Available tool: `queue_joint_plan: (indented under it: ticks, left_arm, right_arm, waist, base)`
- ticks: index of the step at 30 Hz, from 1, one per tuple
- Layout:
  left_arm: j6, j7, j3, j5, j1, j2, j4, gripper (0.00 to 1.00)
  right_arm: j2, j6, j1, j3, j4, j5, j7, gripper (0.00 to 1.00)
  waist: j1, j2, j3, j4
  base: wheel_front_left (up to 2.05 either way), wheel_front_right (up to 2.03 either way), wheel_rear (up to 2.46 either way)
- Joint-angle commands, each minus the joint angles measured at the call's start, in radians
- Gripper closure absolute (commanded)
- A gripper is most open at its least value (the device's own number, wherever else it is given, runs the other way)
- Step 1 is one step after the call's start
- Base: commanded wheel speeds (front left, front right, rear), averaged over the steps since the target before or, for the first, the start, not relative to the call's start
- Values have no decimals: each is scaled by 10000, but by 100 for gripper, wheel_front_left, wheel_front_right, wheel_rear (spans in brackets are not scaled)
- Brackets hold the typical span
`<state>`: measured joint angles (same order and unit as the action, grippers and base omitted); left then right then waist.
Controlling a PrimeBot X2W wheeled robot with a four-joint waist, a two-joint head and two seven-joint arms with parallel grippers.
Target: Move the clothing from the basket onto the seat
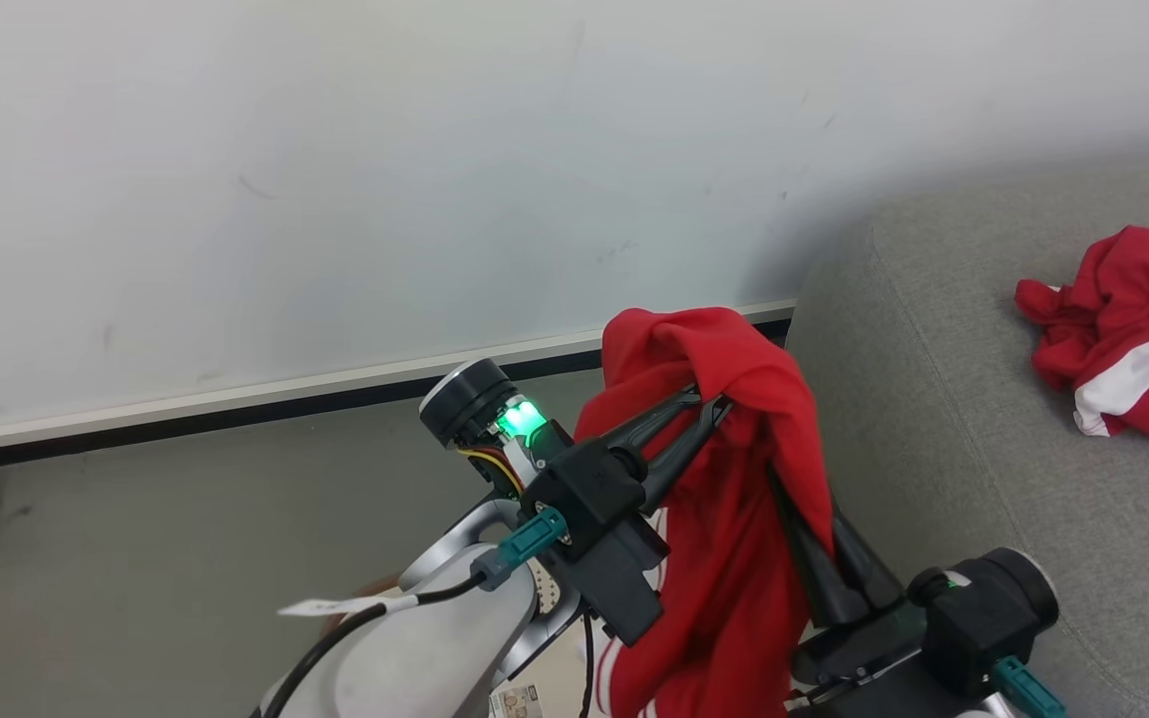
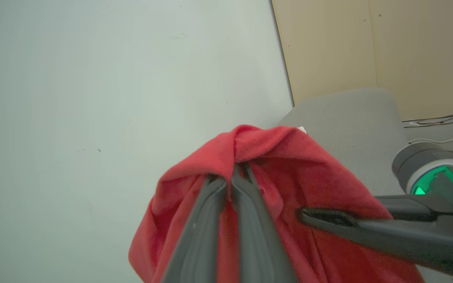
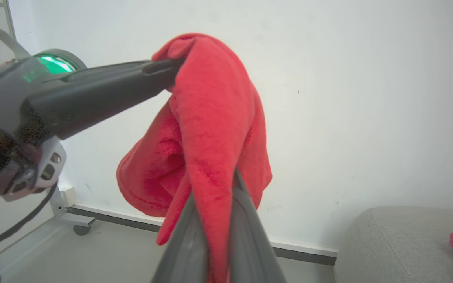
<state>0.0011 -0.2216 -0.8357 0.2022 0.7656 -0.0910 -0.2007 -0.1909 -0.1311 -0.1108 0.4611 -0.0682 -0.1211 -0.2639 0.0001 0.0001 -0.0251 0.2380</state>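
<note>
- Red garment [image 1: 724,519] is up in the air, mid-carry: left fingers [image 2: 207,212] pressed together, pinching its top fold.
- Right fingers [image 1: 819,568] clamped on a lower fold; the cloth hangs below both.
- Next, I'd judge: swing it to the seat [image 1: 954,419] right of the fingers, beside the second garment [image 1: 1123,329], then release.

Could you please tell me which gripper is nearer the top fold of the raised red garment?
Left. The left gripper pinches the red garment just under its top fold; the right gripper grips it lower down.
</note>
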Motion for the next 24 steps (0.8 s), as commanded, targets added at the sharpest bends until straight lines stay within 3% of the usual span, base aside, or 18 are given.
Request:
queue_joint_plan:
  ticks: [1, 2, 15, 24]
  left_arm:
    - [5, -95, -11, 55, 58, -40, -26, 42]
    - [10, -104, 6, 88, 32, -55, -55, 0]
    - [-52, 63, -109, 320, 37, -171, 137, 0]
    - [-110, 423, -275, 122, 360, -412, 468, 0]
  right_arm:
    - [32, 7, 27, -82, -71, 49, -14, 100]
    - [50, 7, 48, -159, -83, 87, -14, 100]
    - [343, 7, 119, -1292, -281, 279, -14, 100]
    - [764, 7, 93, -1861, -671, 236, -14, 100]
  waist:
    - [-1, -1, -22, 3]
    - [-1, -1, -34, 4]
    - [-1, -1, -393, 109]
    - [-1, -1, -1215, 1723]
  base:
    - [0, 0, 0]
    - [0, 0, 0]
    - [0, 0, 0]
    - [0, 0, 0]
